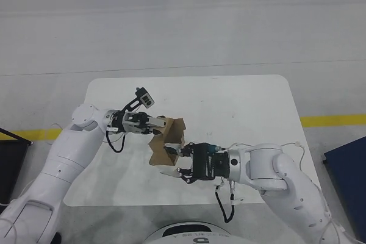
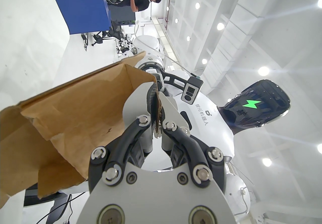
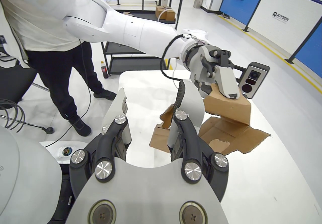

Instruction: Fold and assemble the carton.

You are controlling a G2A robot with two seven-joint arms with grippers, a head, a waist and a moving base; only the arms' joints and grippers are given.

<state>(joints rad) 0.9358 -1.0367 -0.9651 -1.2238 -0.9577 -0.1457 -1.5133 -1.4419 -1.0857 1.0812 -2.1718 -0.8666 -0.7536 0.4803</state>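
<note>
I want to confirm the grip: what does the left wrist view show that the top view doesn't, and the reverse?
Left wrist view: close up, the left gripper shut on a thin edge of the carton. Top view: the white table beneath the carton, and the open right gripper at the carton's side nearer the robot. Both: the brown, partly folded carton held by the left gripper.

Glossy white shells on the left arm (image 1: 61, 158) and right arm (image 1: 274, 172); a black braided cable (image 3: 164, 51) loops at the left wrist; left gripper (image 2: 156, 101) and right gripper (image 3: 154, 89): white finger plates, black linkages, silver screws; black head visor (image 2: 271, 99), green lightning bolt (image 2: 250, 103).
</note>
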